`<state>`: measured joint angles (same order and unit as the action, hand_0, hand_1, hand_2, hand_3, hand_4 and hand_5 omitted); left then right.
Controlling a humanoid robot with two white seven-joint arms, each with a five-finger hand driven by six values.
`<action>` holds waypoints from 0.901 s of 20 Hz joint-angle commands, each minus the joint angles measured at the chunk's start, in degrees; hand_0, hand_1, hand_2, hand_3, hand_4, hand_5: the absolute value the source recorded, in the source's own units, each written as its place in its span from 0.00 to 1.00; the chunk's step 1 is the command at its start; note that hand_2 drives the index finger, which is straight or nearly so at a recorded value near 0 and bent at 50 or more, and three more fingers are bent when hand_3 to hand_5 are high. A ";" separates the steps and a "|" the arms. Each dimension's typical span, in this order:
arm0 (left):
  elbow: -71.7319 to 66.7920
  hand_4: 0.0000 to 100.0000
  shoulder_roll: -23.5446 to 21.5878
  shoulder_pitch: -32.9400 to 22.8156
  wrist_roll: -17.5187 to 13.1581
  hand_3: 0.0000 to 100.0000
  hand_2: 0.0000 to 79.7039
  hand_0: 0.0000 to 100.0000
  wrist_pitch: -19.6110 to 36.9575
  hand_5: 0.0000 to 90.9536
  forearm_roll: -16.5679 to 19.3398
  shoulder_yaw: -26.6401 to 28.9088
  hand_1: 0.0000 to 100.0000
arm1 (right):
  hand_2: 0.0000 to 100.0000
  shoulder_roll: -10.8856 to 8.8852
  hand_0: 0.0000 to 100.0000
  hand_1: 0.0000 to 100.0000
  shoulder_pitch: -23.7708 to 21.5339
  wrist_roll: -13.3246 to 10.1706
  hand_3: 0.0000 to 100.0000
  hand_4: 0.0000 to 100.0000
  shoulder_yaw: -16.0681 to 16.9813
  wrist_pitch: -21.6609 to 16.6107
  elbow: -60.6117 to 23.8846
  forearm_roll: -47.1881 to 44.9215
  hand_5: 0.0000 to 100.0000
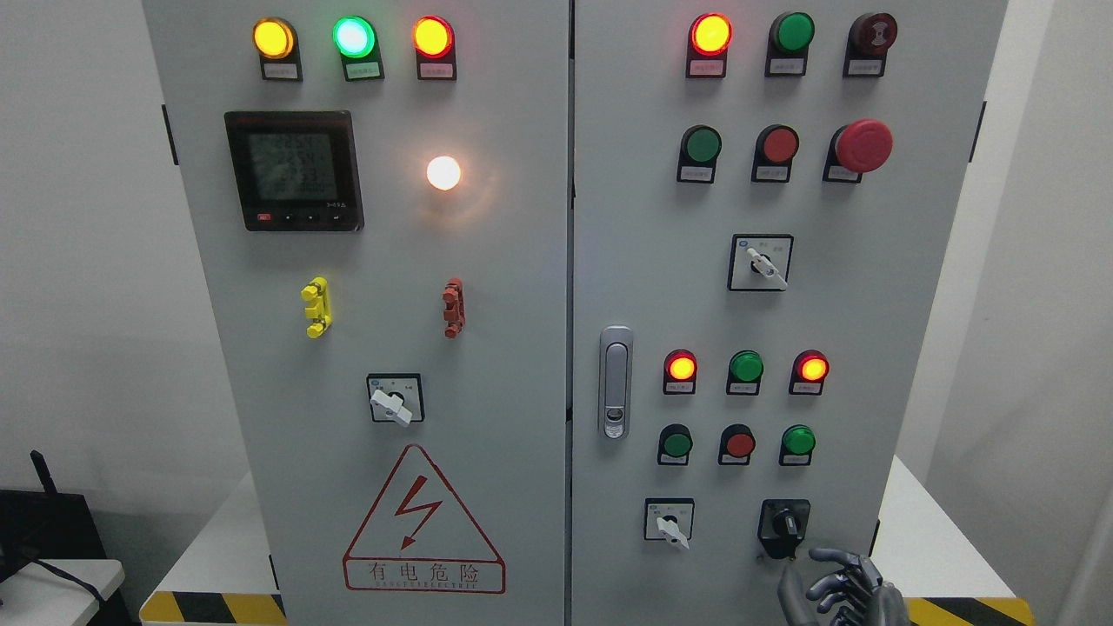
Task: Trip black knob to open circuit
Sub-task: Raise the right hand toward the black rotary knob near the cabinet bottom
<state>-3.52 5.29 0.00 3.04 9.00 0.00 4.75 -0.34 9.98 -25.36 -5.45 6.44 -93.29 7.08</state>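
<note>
Black knob (pixel 788 522) handle seemingly upright, long axis vertical, right hand (pixel 842 591) just below, fingers loosely curled, empty

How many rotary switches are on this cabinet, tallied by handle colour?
White-handled selector switches: 3
Black knob: 1
Total: 4

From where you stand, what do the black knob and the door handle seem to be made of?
Black knob: probably plastic, matte black, with no glints visible.
Door handle: looks like metal, silvery with a soft sheen; it could also be plated plastic.
</note>
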 commanded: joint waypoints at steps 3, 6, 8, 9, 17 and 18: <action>0.00 0.00 -0.01 0.44 0.03 0.00 0.00 0.12 -0.03 0.00 1.85 0.00 0.39 | 0.44 2.18 0.37 0.86 1.62 -0.12 0.78 0.87 0.26 0.24 3.20 0.04 0.97; 0.00 0.00 -0.01 0.44 0.03 0.00 0.00 0.12 -0.03 0.00 1.85 0.00 0.39 | 0.44 2.18 0.36 0.86 1.88 -0.12 0.79 0.87 0.26 0.24 4.08 0.04 0.97; 0.00 0.00 -0.01 0.44 0.03 0.00 0.00 0.12 -0.03 0.00 1.93 0.00 0.39 | 0.44 2.18 0.36 0.86 1.89 -0.12 0.79 0.87 0.35 0.24 4.08 0.04 0.97; 0.00 0.00 -0.01 0.44 0.03 0.00 0.00 0.12 -0.03 0.00 1.85 0.00 0.39 | 0.44 2.18 0.36 0.86 1.89 -0.12 0.79 0.87 0.26 0.24 4.08 0.04 0.97; 0.00 0.00 -0.01 0.44 0.03 0.00 0.00 0.12 -0.03 0.00 1.93 0.00 0.39 | 0.44 2.27 0.36 0.85 2.67 -0.12 0.79 0.87 0.35 0.24 4.43 0.04 0.97; 0.00 0.00 0.07 0.44 0.03 0.00 0.00 0.12 -0.03 0.00 1.85 0.00 0.39 | 0.44 2.44 0.36 0.85 2.85 -0.12 0.79 0.87 0.35 0.24 4.52 0.04 0.97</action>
<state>-3.52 5.29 0.00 3.04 9.00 0.00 4.75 0.01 12.18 -25.48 -5.17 6.67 -89.93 7.12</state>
